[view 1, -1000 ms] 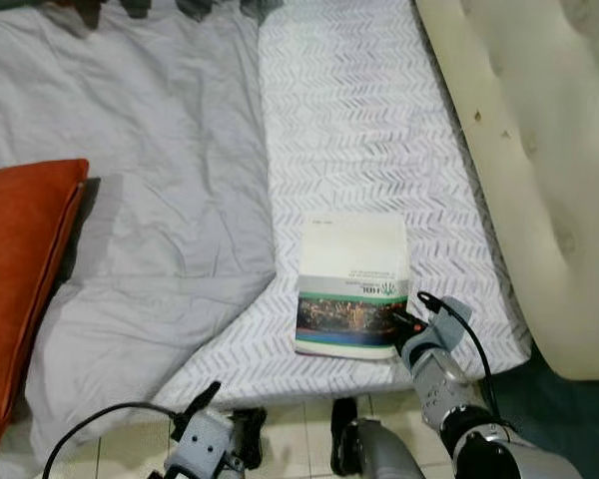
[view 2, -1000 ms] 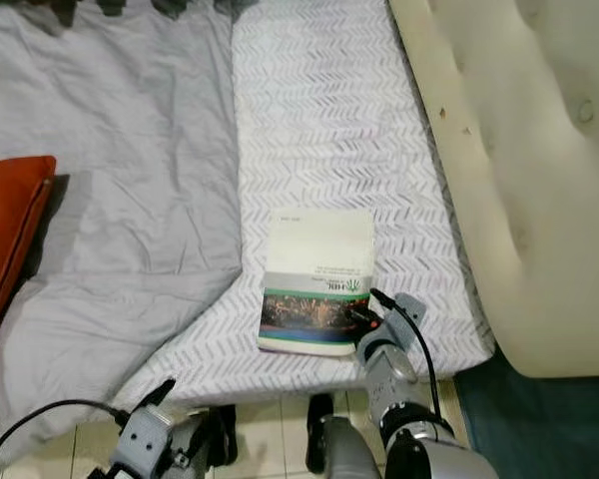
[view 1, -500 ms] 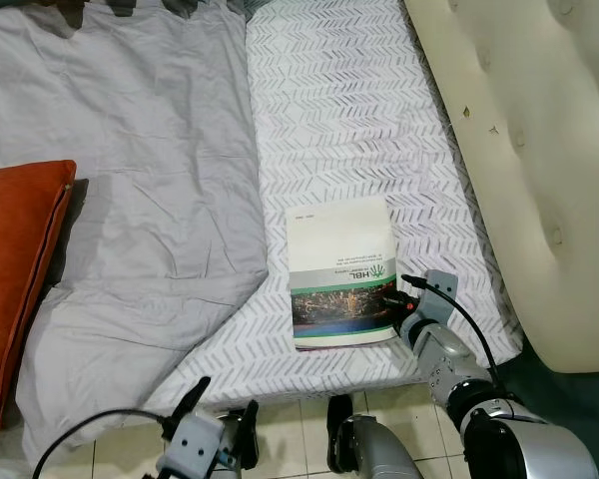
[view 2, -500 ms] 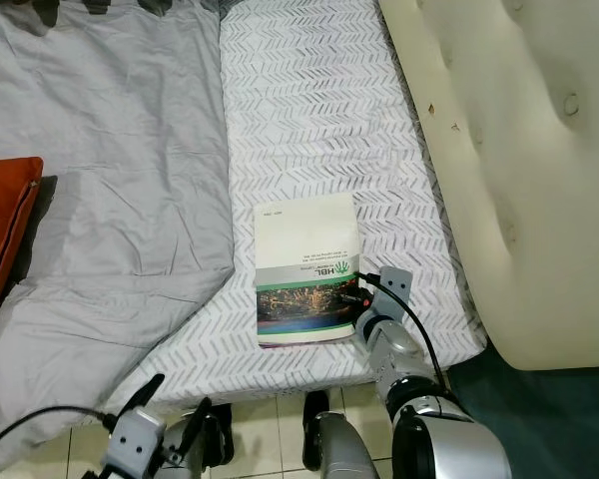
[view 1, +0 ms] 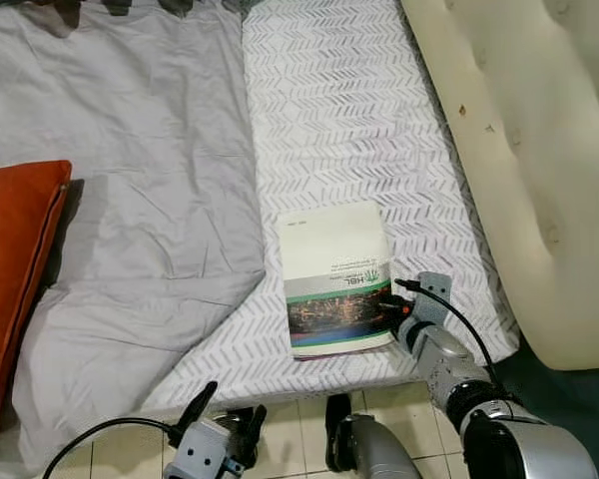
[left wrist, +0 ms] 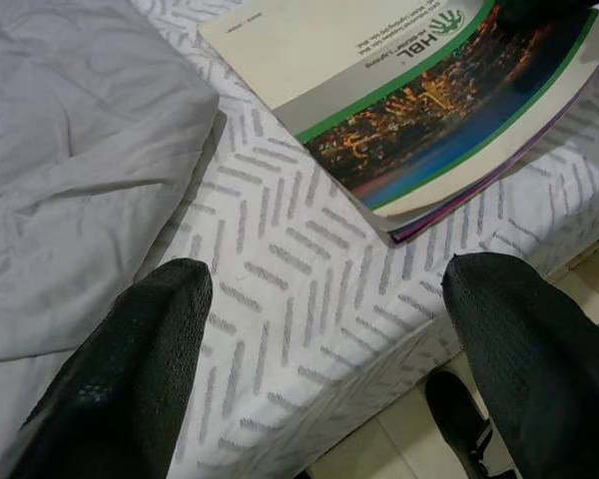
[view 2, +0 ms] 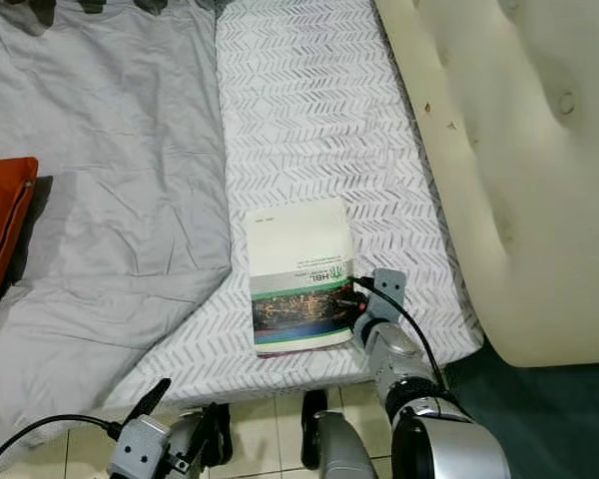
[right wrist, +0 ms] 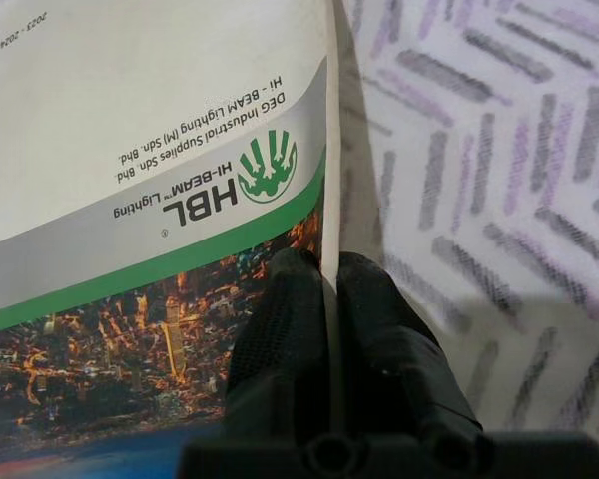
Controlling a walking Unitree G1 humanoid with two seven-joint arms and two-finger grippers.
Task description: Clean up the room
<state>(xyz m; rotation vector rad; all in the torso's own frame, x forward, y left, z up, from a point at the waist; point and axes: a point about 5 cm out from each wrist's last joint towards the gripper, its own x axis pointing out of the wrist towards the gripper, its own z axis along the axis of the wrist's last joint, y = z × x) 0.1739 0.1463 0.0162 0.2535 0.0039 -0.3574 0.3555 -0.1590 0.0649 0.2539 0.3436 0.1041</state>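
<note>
Catalogue (view 1: 336,277) lies flat on the patterned bed sheet (view 1: 339,110), near the bed's near edge, right of the grey duvet (view 1: 130,180). Right gripper (right wrist: 327,299) is clenched on the catalogue's right edge, one finger on the cover, one on the sheet side. Left gripper (left wrist: 319,349) hangs low at near left with fingers spread, grasping nothing. Orange pillow (view 1: 15,269) at far left.

A rumpled grey blanket (view 1: 130,190) covers the left part of a bed beside a white sheet (view 1: 339,120) with grey chevron marks, an orange pillow (view 1: 15,269) at its left edge, a cream tufted headboard (view 1: 539,150) on the right, tiled floor (view 1: 299,454) below.
</note>
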